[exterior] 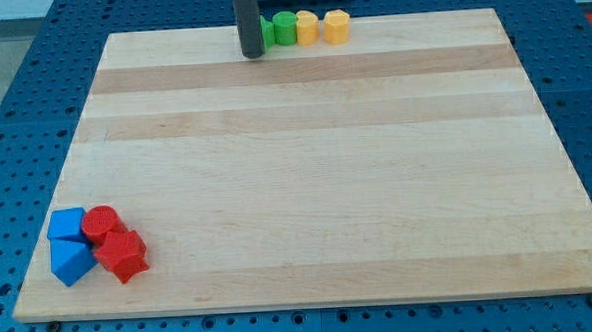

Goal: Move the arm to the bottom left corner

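Four blocks already crowd the wooden board's [306, 166] bottom left corner, which is my goal: a blue cube [65, 224], a blue wedge-like block [70, 261], a red cylinder [100, 224] and a red star-like block [121, 256], touching one another, so I judge that driving straight in could shove one off the edge. Far off at the view's top, my tip [254, 54], a bare rod with nothing to open or close, stands just left of a green block [268, 30] it partly hides, beside a green cylinder [285, 28], a yellow block [308, 27] and an orange-yellow hexagonal block [337, 27].

Two blue blocks [69, 246] touch two red blocks [114, 244] at seven o'clock; green [284, 28] and yellow blocks [322, 27] line twelve o'clock.
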